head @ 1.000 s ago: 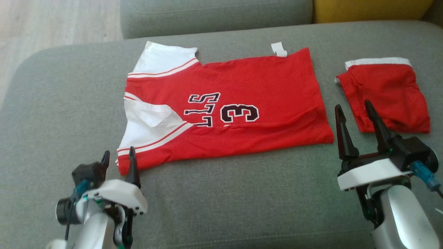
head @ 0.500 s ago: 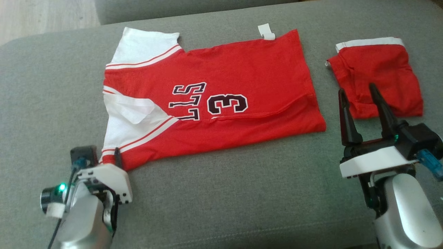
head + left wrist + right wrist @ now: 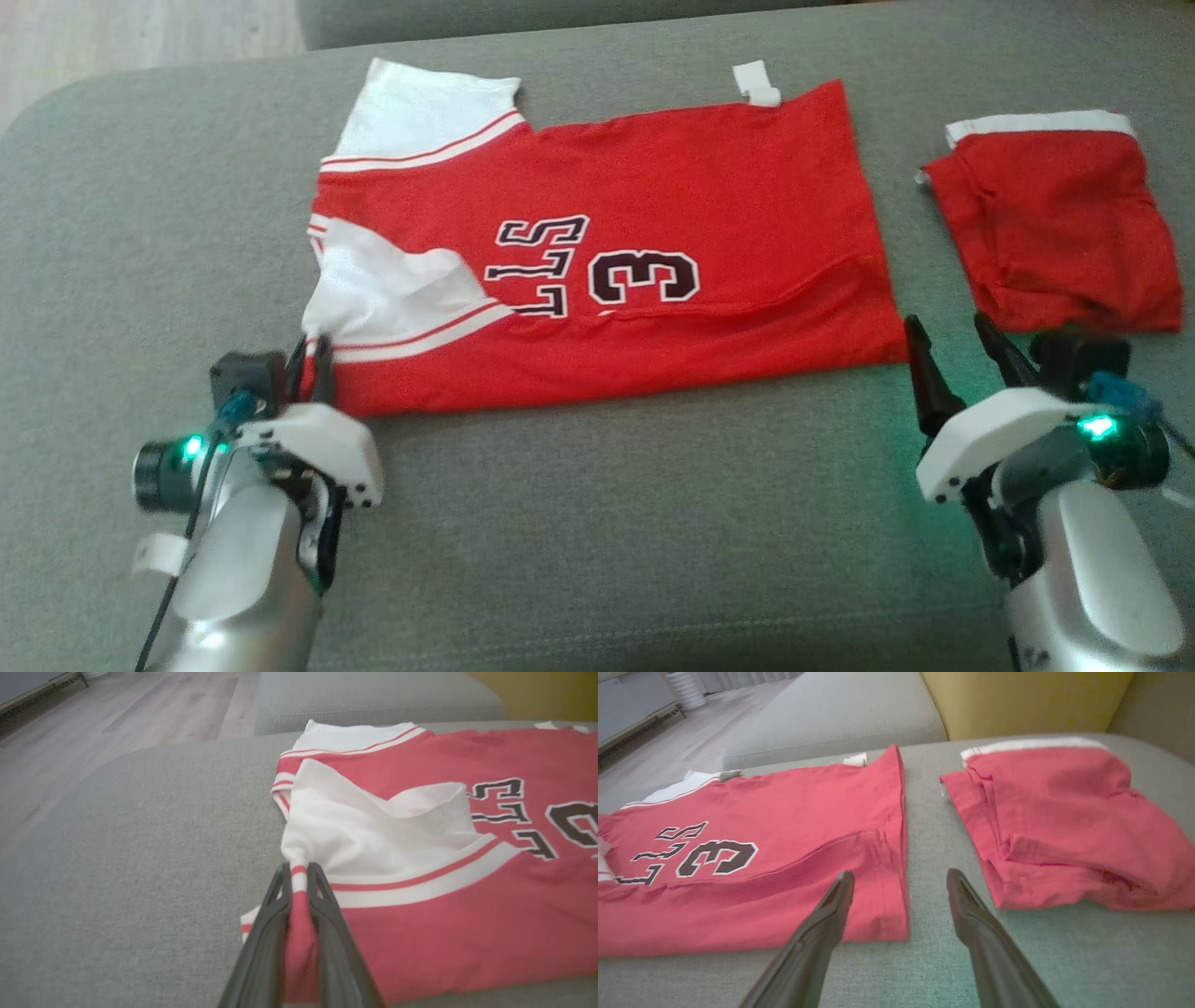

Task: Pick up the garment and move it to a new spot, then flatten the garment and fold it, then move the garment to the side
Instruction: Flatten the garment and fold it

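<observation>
Left wrist view gives me the main news: my left hand [image 3: 299,877] is now clamped on the near sleeve-end corner of the red jersey [image 3: 467,933], with a striped tuck of fabric pinched between the two dark fingers. A second ago that hand hung apart, just short of the corner. The white sleeve panel [image 3: 373,826] has bunched toward the pinch, so the cloth is already taking a little pull. Otherwise the jersey lies spread on the grey sofa cushion [image 3: 597,523], number side up, its near long edge folded over. My right hand [image 3: 899,877] has not caught up: its fingers stand apart and hold nothing, with the hem corner [image 3: 892,914] at the far end of that near edge lying between them. Against the earlier head pictures it sits lower and nearer that corner, though the head camera has shifted too, so I won't lean on that. A second red garment [image 3: 1055,224], folded, lies just beside that hand and apart from the jersey. I judge one end of the near edge secured and the other not; the right hand should close on its corner before any lift, or the jersey will likely drag and skew.
</observation>
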Controlling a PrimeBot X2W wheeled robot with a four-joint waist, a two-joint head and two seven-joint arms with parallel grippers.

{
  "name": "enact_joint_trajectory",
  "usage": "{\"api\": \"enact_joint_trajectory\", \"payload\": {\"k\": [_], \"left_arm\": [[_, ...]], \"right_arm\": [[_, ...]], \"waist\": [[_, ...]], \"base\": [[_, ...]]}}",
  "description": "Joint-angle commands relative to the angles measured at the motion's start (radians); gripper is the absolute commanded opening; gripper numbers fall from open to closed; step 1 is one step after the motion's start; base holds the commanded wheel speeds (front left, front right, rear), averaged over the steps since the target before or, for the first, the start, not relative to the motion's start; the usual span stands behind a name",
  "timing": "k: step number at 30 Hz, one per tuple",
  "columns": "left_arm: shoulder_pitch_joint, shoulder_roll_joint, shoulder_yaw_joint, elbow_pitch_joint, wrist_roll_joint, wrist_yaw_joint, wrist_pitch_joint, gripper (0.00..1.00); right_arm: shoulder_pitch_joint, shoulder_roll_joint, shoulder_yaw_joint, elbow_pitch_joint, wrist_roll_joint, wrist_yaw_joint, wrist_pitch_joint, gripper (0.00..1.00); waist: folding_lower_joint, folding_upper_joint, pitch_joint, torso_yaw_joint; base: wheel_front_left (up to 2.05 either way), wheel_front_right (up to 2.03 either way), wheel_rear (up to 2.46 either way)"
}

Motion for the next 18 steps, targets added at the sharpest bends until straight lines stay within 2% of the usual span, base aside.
{"api": "enact_joint_trajectory", "payload": {"k": [1,6,10,18], "left_arm": [[-0.053,0.020,0.019,-0.054,0.006,0.000,-0.016,0.00],[-0.044,0.011,-0.007,-0.185,0.027,-0.019,-0.024,0.00],[-0.021,0.004,-0.028,-0.281,0.043,-0.032,-0.024,0.00],[0.003,-0.006,-0.051,-0.349,0.054,-0.042,-0.024,0.00]], "right_arm": [[-0.060,0.008,-0.001,-0.009,0.024,-0.001,0.023,1.00],[-0.122,0.020,-0.069,0.116,0.047,-0.001,0.108,1.00],[-0.173,0.021,-0.097,0.204,0.055,-0.001,0.132,1.00],[-0.248,0.021,-0.114,0.361,0.067,-0.001,0.159,1.00]], "waist": [[0.0000,0.0000,0.001,0.017],[0.0000,0.0000,0.012,0.057],[0.0000,0.0000,0.026,0.085],[0.0000,0.0000,0.042,0.112]], "base": [[0.00,0.00,0.00],[0.00,0.00,0.00],[0.00,0.00,0.00],[0.00,0.00,0.00]]}}
